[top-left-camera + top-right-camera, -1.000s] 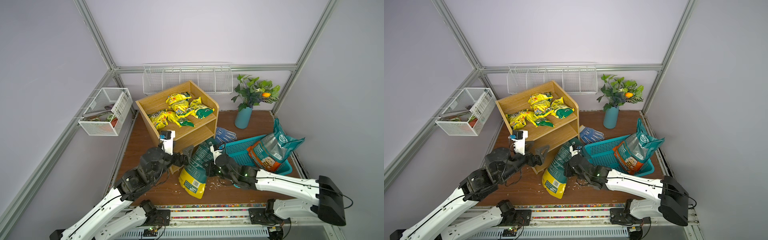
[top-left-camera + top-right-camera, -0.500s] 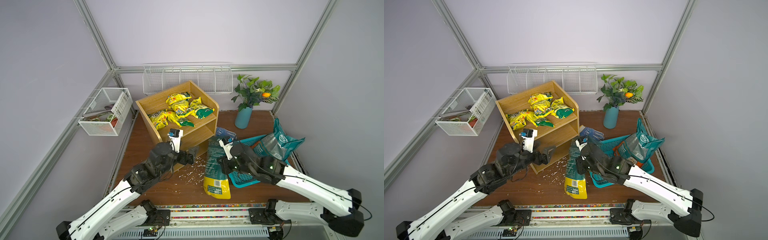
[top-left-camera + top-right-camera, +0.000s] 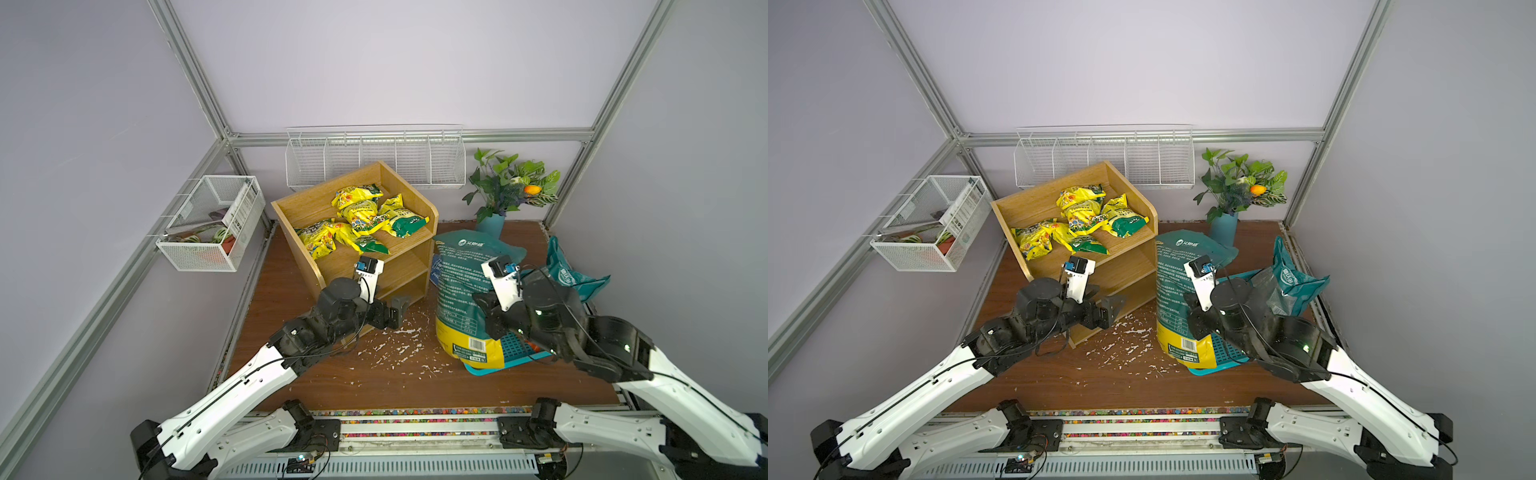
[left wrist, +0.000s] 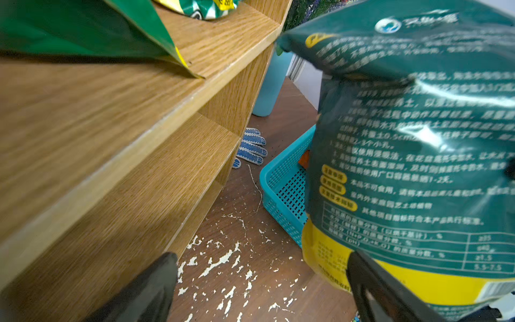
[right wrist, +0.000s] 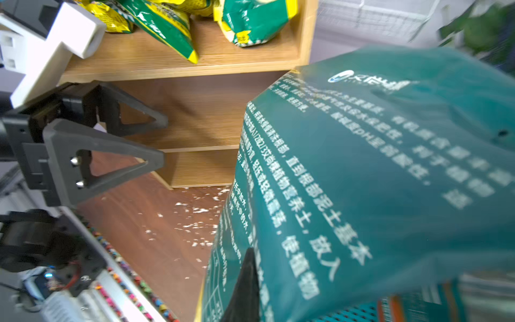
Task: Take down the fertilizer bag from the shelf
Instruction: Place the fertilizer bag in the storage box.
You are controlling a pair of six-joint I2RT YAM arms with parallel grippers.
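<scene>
Brown tabletop (image 3: 374, 386) bears shelf (image 3: 316, 203), basket (image 3: 515, 347), vase (image 3: 490, 226), white flakes (image 3: 395, 349).

White arm links (image 3: 232, 390), black joints (image 3: 338, 299), thin black cables (image 3: 245, 377); grey triangular tool fingers (image 5: 55, 139) with two silver screws (image 5: 73, 161)

- One wooden shelf (image 3: 401, 266) is counted, with three tiers.
- Two large teal bags are seen: the fertilizer bag (image 3: 461, 291) and a second bag (image 3: 569, 278).
- At least five small yellow-and-green packets (image 3: 361, 216) are made out, overlapping.
- One teal basket (image 3: 515, 353), one dotted glove (image 4: 252, 147) and one vase (image 3: 490, 226) of foliage are counted.
- One wire rack (image 3: 374, 158) and one mesh basket (image 3: 208, 249) are counted.
</scene>
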